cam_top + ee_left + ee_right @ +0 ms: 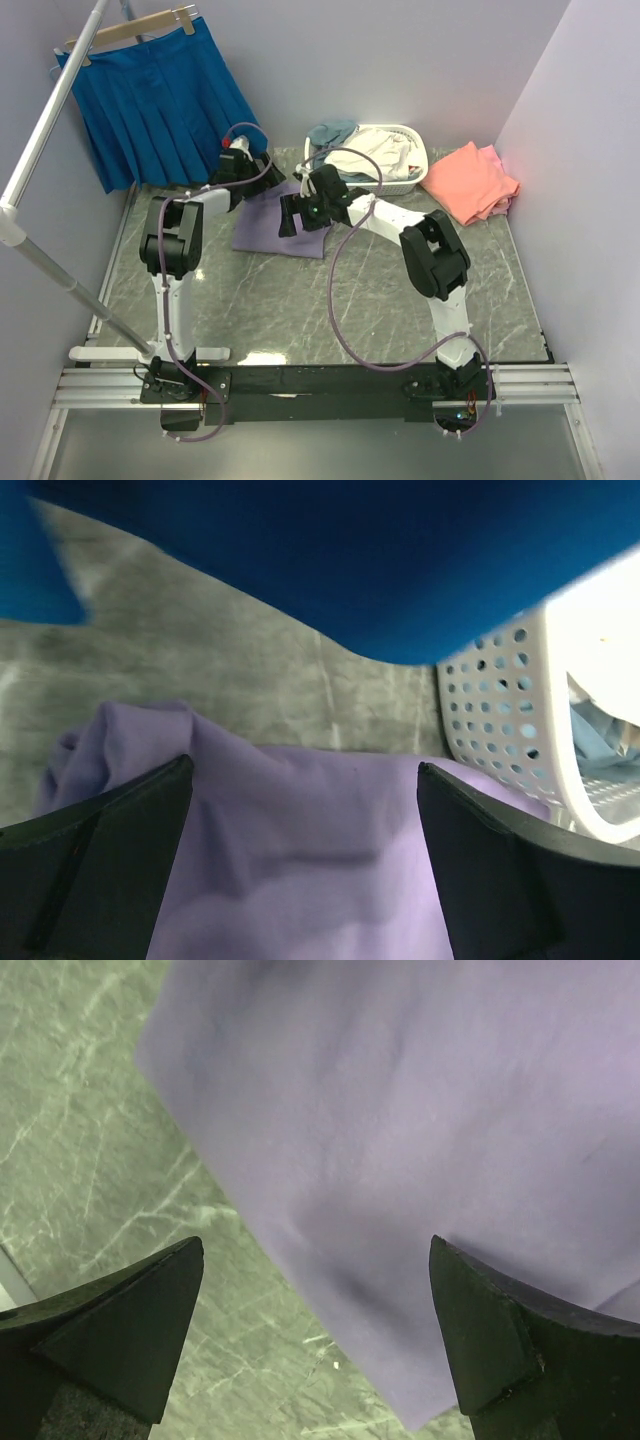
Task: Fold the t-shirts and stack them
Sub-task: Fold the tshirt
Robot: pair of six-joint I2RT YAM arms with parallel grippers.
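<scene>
Left tool [305, 768] and right tool [315, 1245] both gape empty over one purple t-shirt [262, 235], one white basket [500, 710] just right of left tool, one blue skirt [350, 560] ahead.

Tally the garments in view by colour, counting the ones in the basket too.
Lavender tee: 1
Coral-pink tees: 2, as far as the layers show
Cream-white tee, in the basket: 1
Grey-blue tee, in the basket: 1
Bright blue skirt: 1
Total: 6
</scene>
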